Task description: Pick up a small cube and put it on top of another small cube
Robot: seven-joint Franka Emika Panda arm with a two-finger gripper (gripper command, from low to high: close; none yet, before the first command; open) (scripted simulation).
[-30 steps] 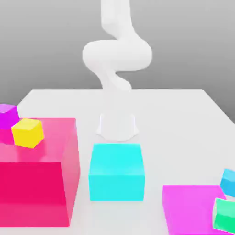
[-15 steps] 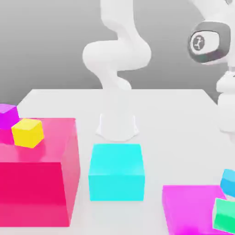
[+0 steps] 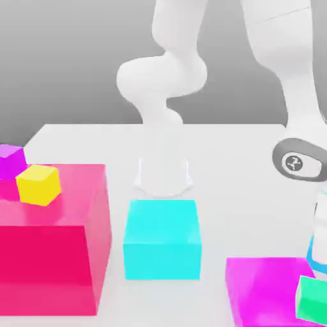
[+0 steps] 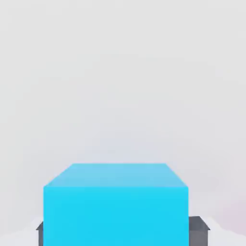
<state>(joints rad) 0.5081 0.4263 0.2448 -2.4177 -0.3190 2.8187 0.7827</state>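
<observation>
The jaws of the gripper (image 4: pixel 120 233) are open around the small light-blue cube (image 4: pixel 116 216), which sits between them, flanked by a dark finger pad (image 4: pixel 198 233). In the exterior view they point down at the right edge, with the blue of the cube showing around their lower end. Whether the cube touches the desk (image 3: pixel 223 156) cannot be told.

Nearer the camera than the jaws, just beside them in that view, is the small green cube (image 3: pixel 313 300). The flat magenta block (image 3: pixel 265 284) lies next to them, toward the exterior view's left; the green cube overlaps its edge.

Farther to that side of the jaws stands the larger cyan block (image 3: pixel 163 255). Well apart from them, beyond it, is the big pinkish-red block (image 3: pixel 41 268), with a yellow cube (image 3: pixel 38 185) on top and a purple cube (image 3: pixel 9 161) near the yellow one. The white arm (image 3: pixel 278 38) reaches down to the jaws from above.
</observation>
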